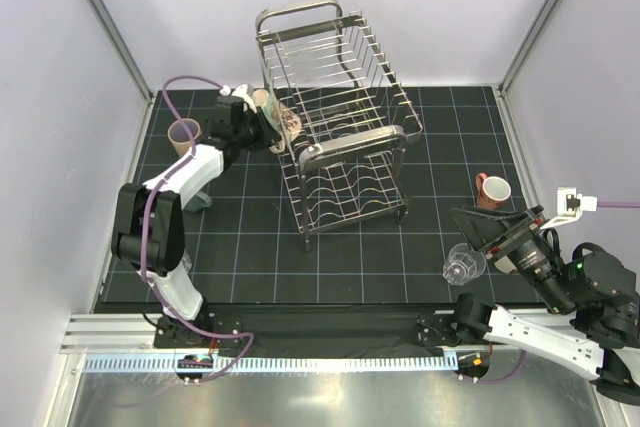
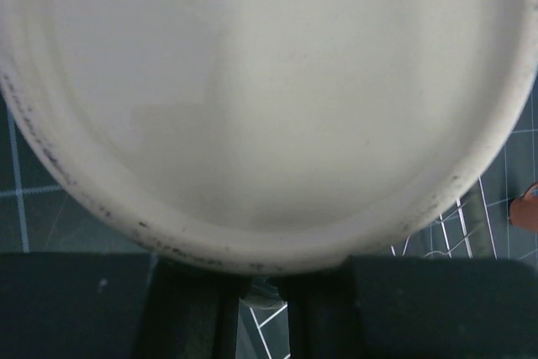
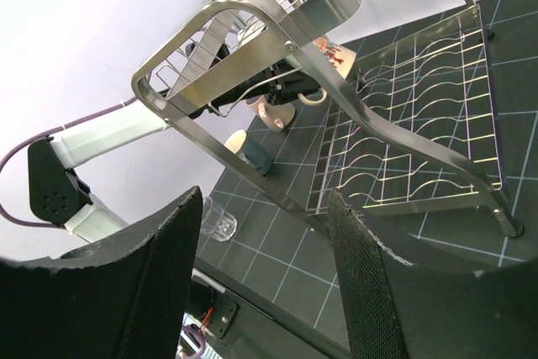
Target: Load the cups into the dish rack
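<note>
Cream mug [image 2: 269, 107], speckled dark along its pale glazed base rim, is pinched at its handle by the left gripper [image 2: 261, 287] and is held just beside the shiny two-tier wire dish rack [image 1: 340, 127], at its ten o'clock. The right gripper [image 3: 265, 275] is shown spread, nothing between its fingers, at the rack's four o'clock.

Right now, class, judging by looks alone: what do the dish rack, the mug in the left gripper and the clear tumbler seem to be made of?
Dish rack: metal wire, probably polished steel; bright mirror-like glints.
Cream mug: likely glazed ceramic; smooth, opaque, softly glossy, with dark specks along the base rim.
Tumbler: glass or clear plastic; the lines of the mat show through it.
</note>
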### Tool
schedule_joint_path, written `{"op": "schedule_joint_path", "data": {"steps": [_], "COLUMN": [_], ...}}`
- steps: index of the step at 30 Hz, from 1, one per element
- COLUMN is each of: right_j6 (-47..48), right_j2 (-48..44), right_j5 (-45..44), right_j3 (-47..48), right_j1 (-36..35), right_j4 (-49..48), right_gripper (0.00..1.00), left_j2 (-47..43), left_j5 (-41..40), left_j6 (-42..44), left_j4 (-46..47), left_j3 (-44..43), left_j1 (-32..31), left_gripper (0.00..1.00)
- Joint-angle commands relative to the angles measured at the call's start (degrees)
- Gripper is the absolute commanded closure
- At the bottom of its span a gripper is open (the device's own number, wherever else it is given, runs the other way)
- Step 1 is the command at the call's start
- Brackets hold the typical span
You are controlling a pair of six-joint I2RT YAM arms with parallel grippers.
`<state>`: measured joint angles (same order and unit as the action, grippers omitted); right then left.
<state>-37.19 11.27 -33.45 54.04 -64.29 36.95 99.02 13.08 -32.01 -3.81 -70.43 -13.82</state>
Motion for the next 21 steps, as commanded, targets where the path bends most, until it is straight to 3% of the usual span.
{"op": "schedule_joint_path", "data": {"steps": [1,12,21], "right_j6": [-0.4,-1.9,-2.4], "right_j2": [0.3,-1.4,-2.0], "right_j5": [-1.5,-2.7,-3.3], "right_j3": [-0.3,-0.8,-0.8], "right_j1": [-0.1,0.0,-0.1], "right_j4": [-0.6,1.3,2.2], "right_gripper": [0.37,0.37,0.37], "left_j2": [-0.1,8.2,8.5], "left_j5": [0.5,-3.1,-11.7], "left_j6": [2.2,7.7,12.0], "left_j4": [11.5,9.4,14.1], "left_j3": [-5.7,-11.7,-7.6], "left_j1": [-0.6,-4.0,-7.2], "left_gripper": [1.00,1.00,1.00]}}
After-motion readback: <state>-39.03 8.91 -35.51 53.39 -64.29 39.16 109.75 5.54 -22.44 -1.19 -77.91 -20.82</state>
